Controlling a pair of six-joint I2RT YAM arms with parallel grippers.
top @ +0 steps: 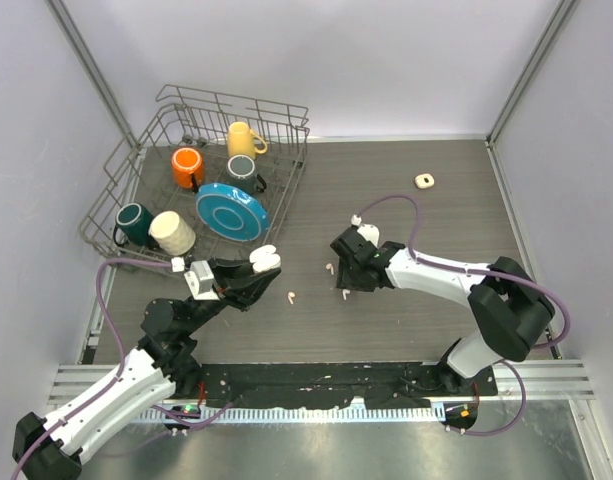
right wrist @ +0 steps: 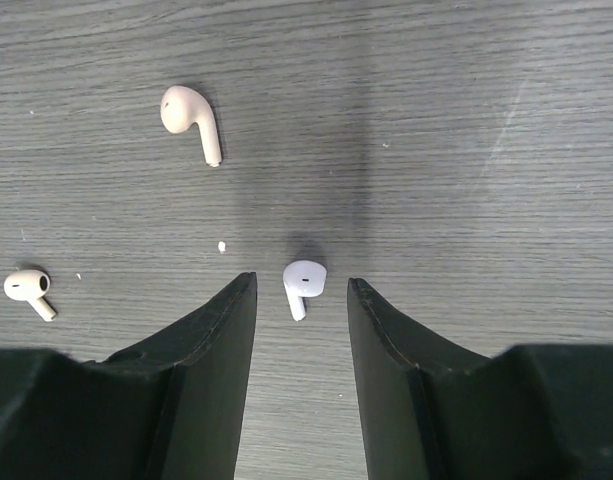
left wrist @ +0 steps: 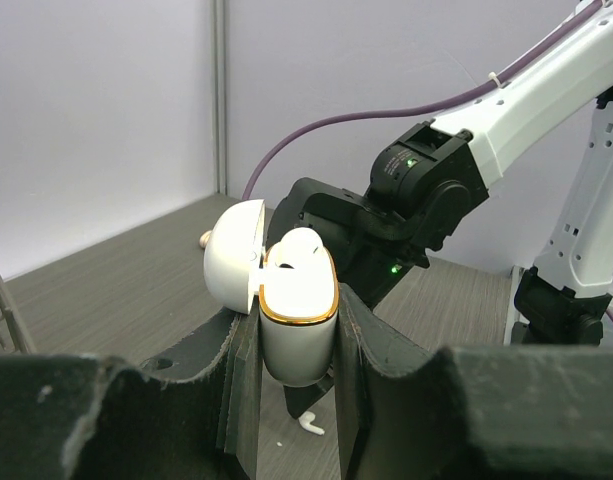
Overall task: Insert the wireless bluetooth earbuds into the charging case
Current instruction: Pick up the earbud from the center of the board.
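Left wrist: left gripper (left wrist: 296,345) clamping case (left wrist: 298,330) upright between both fingers, shut on its body, lid (left wrist: 234,262) swinging open to 1 side. Probably holding it raised and mouth-up so the wells are facing the other arm for loading. Showing 1 white rounded shape at the mouth, seemingly a seated bud (left wrist: 302,245) already resting inside; not telling how deep.

Right wrist: right gripper (right wrist: 302,284) hanging fingers-down over table (right wrist: 466,120), jaws partly open, gripping nothing. Straddling white earbud (right wrist: 305,280), which is lying flat on the table, roughly centred between the 2 fingers, stem pointing back toward the wrist, touching neither finger. Judging this as lining up for a pinch across the bud.

Also lying loose: beige earbud (right wrist: 189,118) up and left of the fingers, small earbud (right wrist: 28,290) far left, both outside the jaws.

Top external: case and white earbud sitting well apart, case at left, pick spot right of centre, so needing a carry across once the pinch is holding.
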